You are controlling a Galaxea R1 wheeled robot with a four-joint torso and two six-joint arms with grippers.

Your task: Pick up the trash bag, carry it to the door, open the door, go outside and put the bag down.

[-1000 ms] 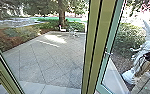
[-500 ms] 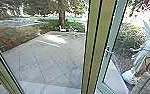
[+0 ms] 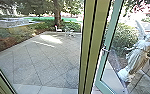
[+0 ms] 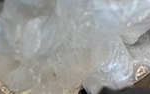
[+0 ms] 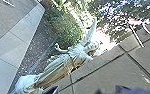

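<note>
In the head view the glass door [image 3: 108, 45] with a pale green frame stands ajar beside the thick olive door post [image 3: 88, 50]. Its metal handle [image 3: 105, 49] sits on the frame upright. Crumpled translucent plastic of the trash bag [image 4: 71, 50] lies right before the camera in the left wrist view; what holds it is hidden. The right wrist view looks out on the paving and a pale winged statue [image 5: 66, 60], with dark parts along one edge. Whether either gripper is open or shut cannot be made out.
Behind the glass on the left lies a paved yard [image 3: 46, 60] edged by planting, with a tree trunk [image 3: 57, 12] and a white chair-like object [image 3: 69, 32] at its far side. The statue [image 3: 137, 55] stands on the right, near a bush [image 3: 123, 37].
The door frame first shifted slightly against the post, opening a little more. Then the head view turned slightly right. The dark shape at its right edge has shrunk, and more of the statue shows.
</note>
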